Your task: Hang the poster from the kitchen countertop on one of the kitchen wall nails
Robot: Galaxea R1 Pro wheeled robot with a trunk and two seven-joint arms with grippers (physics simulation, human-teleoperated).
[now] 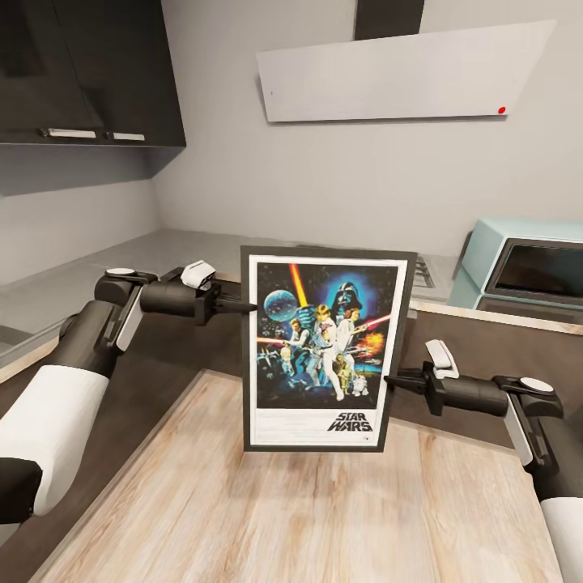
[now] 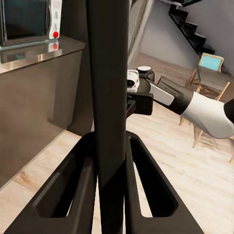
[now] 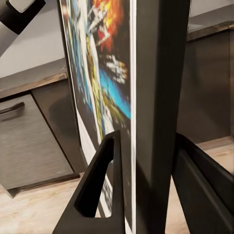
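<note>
A pale hood (image 1: 405,73) with a red dot (image 1: 502,110) hangs on the far wall. Dark cabinets (image 1: 89,73) sit far left. A teal oven (image 1: 522,267) stands far right. Light wood floor (image 1: 283,518) lies near. A chair (image 2: 210,73) stands by stairs (image 2: 192,24).

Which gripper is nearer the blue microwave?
Right. The right gripper clamps the poster edge on the microwave side; the left gripper clamps the far edge.

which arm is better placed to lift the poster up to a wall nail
Neither alone. The left gripper clamps the poster high on one side edge and the right gripper clamps the opposite edge lower down. Pressed to choose: left, since its higher grip probably steadies the top.
</note>
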